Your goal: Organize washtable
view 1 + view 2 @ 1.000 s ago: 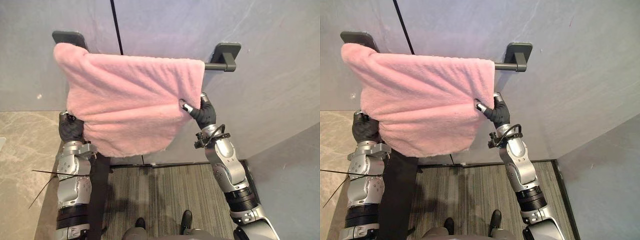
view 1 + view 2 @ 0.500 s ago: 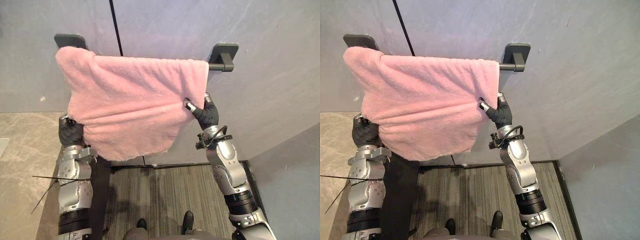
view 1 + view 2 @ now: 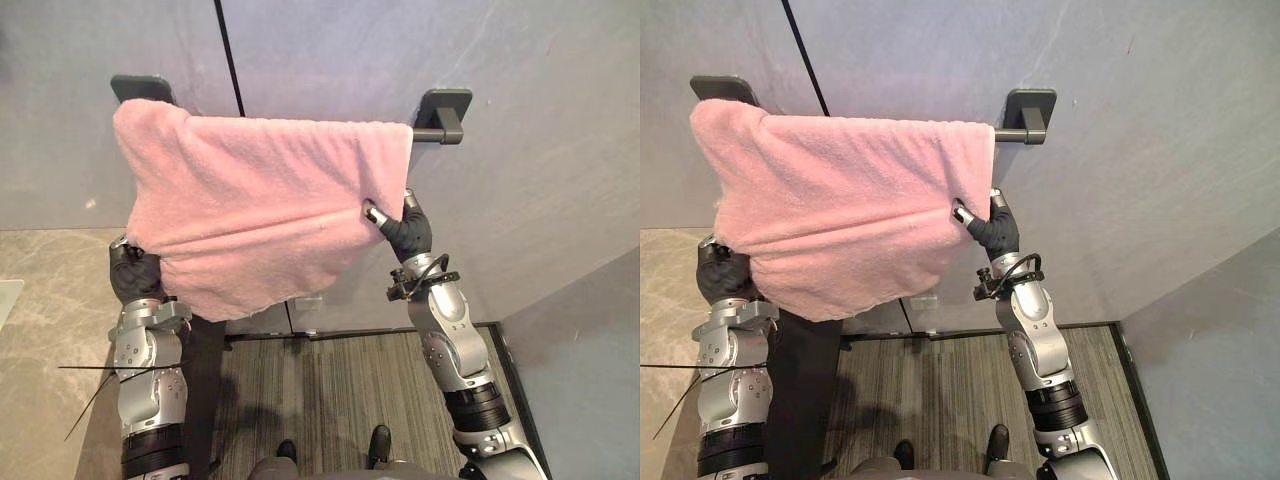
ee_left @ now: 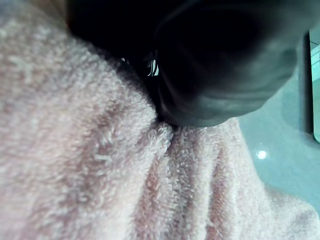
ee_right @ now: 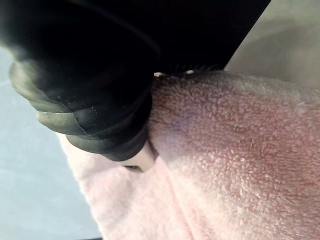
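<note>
A pink towel (image 3: 260,210) hangs over a dark towel bar (image 3: 428,134) fixed to the grey wall by two dark brackets (image 3: 443,104). Its lower edge sags to the lower left. My right hand (image 3: 403,232) is at the towel's right edge, halfway down, with thumb and fingers pinching the cloth. My left hand (image 3: 133,278) is under the towel's lower left corner, fingers hidden behind the cloth. The right wrist view shows the towel (image 5: 225,150) pressed against the hand's dark cover, and towel pile (image 4: 100,175) also lies against the left hand's cover.
A dark vertical seam (image 3: 228,50) splits the grey wall panels behind the bar. A beige marble counter (image 3: 50,290) lies at the left. A striped grey floor mat (image 3: 330,390) is below, and a grey side wall (image 3: 590,360) closes the right.
The towel's top edge now lies straighter along the bar. My left hand has sunk slightly with the lower corner. The right hand stays at the right edge.
</note>
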Available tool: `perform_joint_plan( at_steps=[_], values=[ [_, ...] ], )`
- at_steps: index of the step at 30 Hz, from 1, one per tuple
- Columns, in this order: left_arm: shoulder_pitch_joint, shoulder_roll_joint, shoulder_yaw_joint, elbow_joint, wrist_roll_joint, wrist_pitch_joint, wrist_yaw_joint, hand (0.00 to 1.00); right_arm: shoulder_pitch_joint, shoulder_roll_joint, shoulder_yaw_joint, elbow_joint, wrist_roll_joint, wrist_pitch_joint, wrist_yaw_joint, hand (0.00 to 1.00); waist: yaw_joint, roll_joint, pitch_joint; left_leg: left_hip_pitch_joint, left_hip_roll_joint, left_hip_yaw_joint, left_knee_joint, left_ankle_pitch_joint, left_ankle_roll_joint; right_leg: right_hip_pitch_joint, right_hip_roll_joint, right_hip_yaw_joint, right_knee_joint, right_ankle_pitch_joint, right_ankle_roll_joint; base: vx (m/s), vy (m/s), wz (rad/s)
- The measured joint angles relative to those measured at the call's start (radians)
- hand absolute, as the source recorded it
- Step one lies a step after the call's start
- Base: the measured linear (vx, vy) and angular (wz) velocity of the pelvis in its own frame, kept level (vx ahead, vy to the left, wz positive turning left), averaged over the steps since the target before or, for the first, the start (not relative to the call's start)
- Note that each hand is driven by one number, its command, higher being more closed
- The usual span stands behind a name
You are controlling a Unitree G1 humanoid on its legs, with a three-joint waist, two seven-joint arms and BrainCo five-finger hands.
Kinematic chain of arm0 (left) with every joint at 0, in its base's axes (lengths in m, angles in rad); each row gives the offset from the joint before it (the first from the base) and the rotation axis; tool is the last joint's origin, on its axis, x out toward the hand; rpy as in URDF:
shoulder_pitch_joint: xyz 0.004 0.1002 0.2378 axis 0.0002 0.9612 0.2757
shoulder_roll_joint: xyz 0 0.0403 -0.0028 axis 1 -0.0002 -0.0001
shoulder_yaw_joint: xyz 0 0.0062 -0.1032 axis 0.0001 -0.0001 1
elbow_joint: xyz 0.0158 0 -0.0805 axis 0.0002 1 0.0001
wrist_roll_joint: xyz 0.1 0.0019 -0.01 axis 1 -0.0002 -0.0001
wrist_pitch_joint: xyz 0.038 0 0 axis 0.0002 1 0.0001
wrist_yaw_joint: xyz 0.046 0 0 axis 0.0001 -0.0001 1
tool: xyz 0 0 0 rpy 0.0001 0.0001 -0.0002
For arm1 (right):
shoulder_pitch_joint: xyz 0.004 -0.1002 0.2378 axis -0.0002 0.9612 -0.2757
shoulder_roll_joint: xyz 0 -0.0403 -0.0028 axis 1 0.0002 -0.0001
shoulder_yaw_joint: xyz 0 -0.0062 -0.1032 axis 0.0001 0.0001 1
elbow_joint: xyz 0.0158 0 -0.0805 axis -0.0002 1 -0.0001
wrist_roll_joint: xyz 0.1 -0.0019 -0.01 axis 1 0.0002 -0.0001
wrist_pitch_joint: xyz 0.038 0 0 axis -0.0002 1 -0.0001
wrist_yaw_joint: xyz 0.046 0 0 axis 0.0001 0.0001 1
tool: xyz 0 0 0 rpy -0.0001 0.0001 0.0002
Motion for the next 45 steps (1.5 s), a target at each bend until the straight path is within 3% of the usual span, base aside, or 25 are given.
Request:
perform_joint_plan(
  at_steps=[14, 24, 25, 26, 32, 45],
  values=[
    [0.126, -0.105, -0.004, -0.193, 0.028, -0.002, -0.033, 1.00, 0.011, 0.006, -0.034, 0.000, -0.008, 0.001, 0.001, 1.00, 0.000, 0.011, -0.010, 0.004, -0.001, -0.014, 0.001, 0.000, 0.000, 0.012, -0.002, -0.024, 0.000, -0.001, 0.001, -0.01, -0.008, 0.02],
    [0.179, -0.130, -0.055, -0.246, 0.031, -0.002, -0.062, 1.00, 0.014, 0.015, -0.072, 0.000, -0.008, 0.002, 0.000, 1.00, 0.000, 0.015, -0.029, 0.013, -0.002, -0.021, -0.001, 0.000, 0.000, 0.024, -0.004, -0.028, 0.000, -0.003, 0.003, -0.02, -0.010, 0.01],
    [0.179, -0.130, -0.060, -0.246, 0.031, -0.002, -0.062, 1.00, 0.014, 0.015, -0.073, 0.000, -0.008, 0.002, -0.001, 0.00, 0.000, 0.014, -0.030, 0.013, -0.002, -0.021, -0.001, 0.000, 0.000, 0.024, -0.006, -0.027, 0.000, -0.006, 0.006, -0.04, -0.021, -0.01],
    [0.179, -0.130, -0.062, -0.246, 0.031, -0.002, -0.062, 0.00, 0.014, 0.015, -0.074, 0.000, -0.008, 0.002, -0.001, 0.00, 0.000, 0.014, -0.030, 0.013, -0.002, -0.021, -0.002, 0.000, 0.000, 0.024, -0.007, -0.027, 0.000, -0.008, 0.007, -0.05, -0.032, -0.01],
    [0.215, -0.130, -0.059, -0.270, 0.030, -0.002, -0.039, 0.00, 0.014, 0.013, -0.128, 0.000, -0.006, 0.001, -0.018, 0.00, 0.000, 0.009, -0.033, 0.017, -0.013, -0.019, -0.009, 0.001, 0.000, 0.023, -0.014, -0.025, 0.000, -0.025, 0.017, -0.01, -0.008, -0.01],
    [0.215, -0.130, 0.051, -0.270, 0.019, -0.015, 0.015, 0.00, 0.017, 0.012, -0.189, 0.000, 0.007, 0.001, -0.026, 0.00, 0.000, -0.009, -0.046, 0.036, -0.015, -0.012, -0.020, 0.000, 0.000, 0.037, -0.018, -0.024, 0.000, -0.025, 0.017, -0.01, -0.003, 0.00]
  ],
)
